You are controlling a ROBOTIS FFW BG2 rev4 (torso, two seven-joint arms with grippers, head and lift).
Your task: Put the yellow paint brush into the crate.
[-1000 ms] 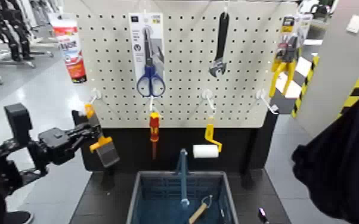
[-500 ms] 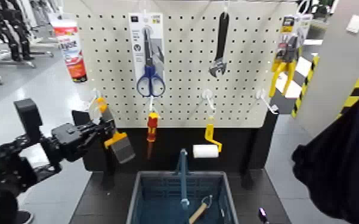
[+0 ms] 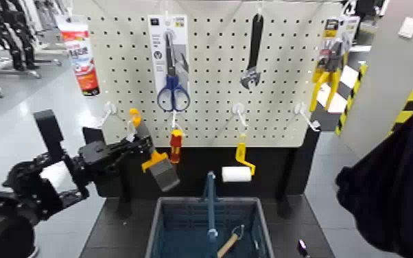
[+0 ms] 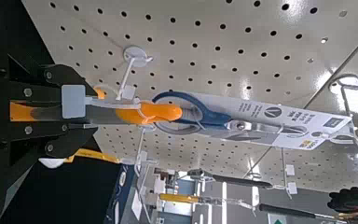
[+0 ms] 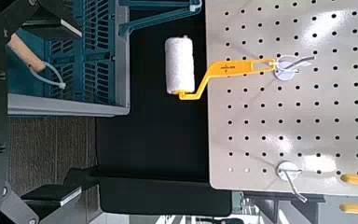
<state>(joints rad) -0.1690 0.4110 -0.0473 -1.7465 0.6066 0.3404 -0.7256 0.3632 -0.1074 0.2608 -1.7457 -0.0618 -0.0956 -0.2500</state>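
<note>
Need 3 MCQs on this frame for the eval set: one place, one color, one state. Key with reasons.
1. Where is the mini roller?
A) inside the crate
B) hanging on the pegboard
C) in the left hand

2. Color of the scissors' handles?
A) blue
B) red
C) green

3. State of the paint brush?
A) lying in the crate
B) hanging on a hook
C) gripped by the left hand

Key:
1 B: mini roller hangs from a pegboard hook.
2 A: both loops of the scissors are blue.
3 C: left hand is closed on the paint brush.
</note>
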